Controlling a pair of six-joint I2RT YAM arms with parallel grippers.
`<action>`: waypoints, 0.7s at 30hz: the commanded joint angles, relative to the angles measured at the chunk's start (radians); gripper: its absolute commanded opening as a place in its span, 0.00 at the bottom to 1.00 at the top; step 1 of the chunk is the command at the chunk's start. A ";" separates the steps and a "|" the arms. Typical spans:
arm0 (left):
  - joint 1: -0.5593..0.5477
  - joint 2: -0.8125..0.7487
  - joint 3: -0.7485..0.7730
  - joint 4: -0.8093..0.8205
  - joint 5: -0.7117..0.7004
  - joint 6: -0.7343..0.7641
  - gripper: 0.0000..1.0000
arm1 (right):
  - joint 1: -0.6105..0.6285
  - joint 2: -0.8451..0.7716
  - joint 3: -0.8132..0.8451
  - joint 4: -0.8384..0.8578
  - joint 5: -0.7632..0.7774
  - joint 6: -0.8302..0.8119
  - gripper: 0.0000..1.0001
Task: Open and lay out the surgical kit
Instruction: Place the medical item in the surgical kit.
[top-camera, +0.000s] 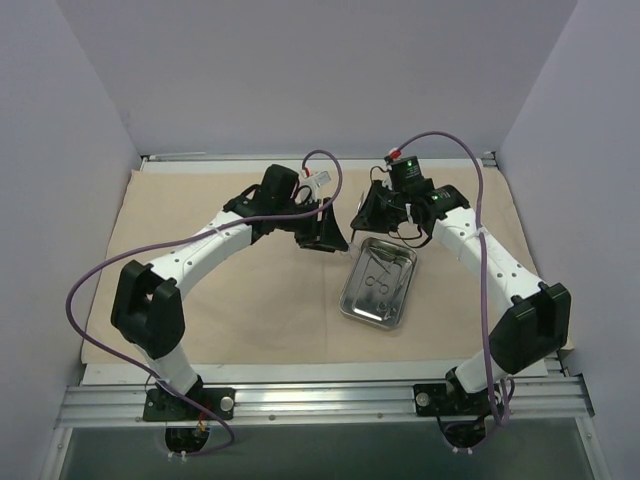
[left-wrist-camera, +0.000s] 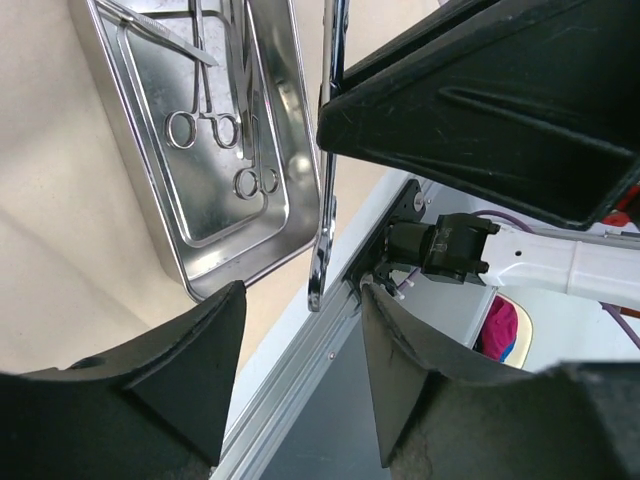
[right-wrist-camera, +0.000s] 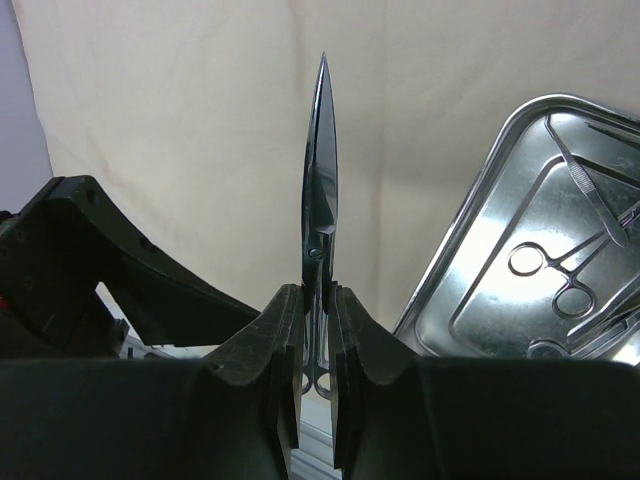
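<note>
Your right end effector (right-wrist-camera: 320, 295) is clenched on the scissors (right-wrist-camera: 321, 190), gripping them just above the ring handles with the closed blades pointing crosswise to the fingers. They hang in the air over the cloth wrap (top-camera: 230, 300), which lies spread flat, just beside the steel tray (right-wrist-camera: 478, 255). The tray rests on the cloth between your two arms, and the other ring-handled instruments (left-wrist-camera: 205, 125) lie inside it. Your left end effector (left-wrist-camera: 302, 295) is released: its fingers stand apart on either side of the ring handles without touching them. The wrap looks already opened, so you seem to be at the laying-out step, most likely passing the scissors from right to left before they go down on the cloth. For the next move, centre the ring handles between the left fingers and close on them. Only let the right side go once that grip is firm; thin polished steel can slip or swing. Then pick a bare patch of cloth well away from the tray.
</note>
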 joint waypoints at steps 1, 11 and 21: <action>-0.007 0.011 -0.001 0.067 0.036 -0.005 0.58 | 0.001 0.015 0.047 -0.008 -0.031 0.001 0.00; -0.005 0.036 -0.007 0.133 0.085 -0.043 0.27 | -0.005 0.047 0.075 -0.004 -0.054 -0.012 0.00; 0.048 0.068 0.011 0.027 0.027 0.029 0.02 | -0.040 0.110 0.153 -0.058 -0.053 -0.048 0.48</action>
